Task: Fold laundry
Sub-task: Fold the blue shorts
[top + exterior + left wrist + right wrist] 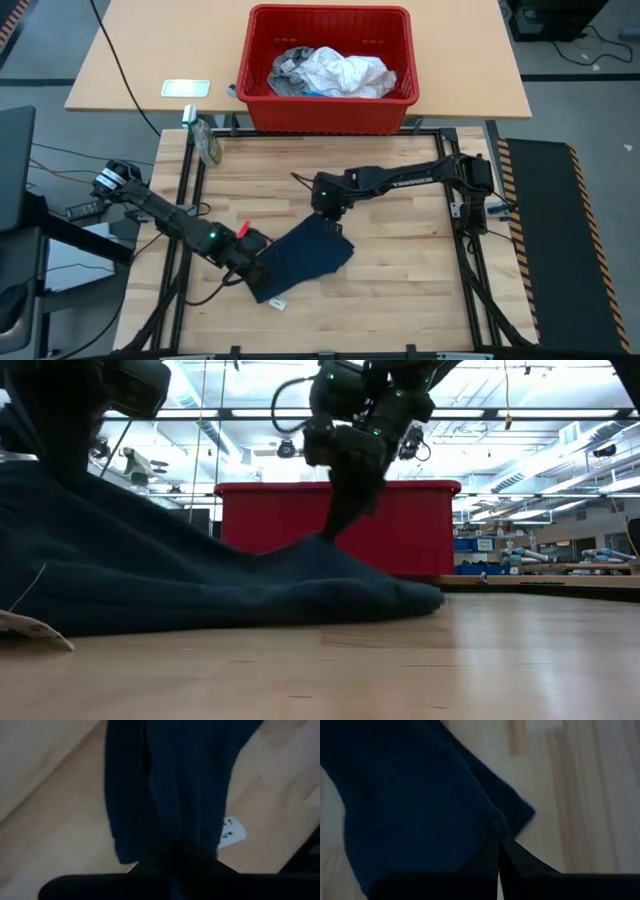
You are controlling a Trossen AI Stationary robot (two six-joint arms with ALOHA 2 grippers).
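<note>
Navy garment (305, 258) pinched between left end effector (254, 262) and right end effector (327, 213).

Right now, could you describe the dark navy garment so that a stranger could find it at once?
Start at the red basket at the table's far edge, then come forward onto the wooden table. The dark navy garment lies there between both arms, which pinch opposite edges. Unlike the white and grey laundry in the basket, it lies spread out.

Readable text: almost none
White tag (231, 831) on the navy garment (170, 780) carries small dark printed marks, too blurred to read; pale lettering on the right arm (415, 180) reads 'TROSSEN'.
</note>
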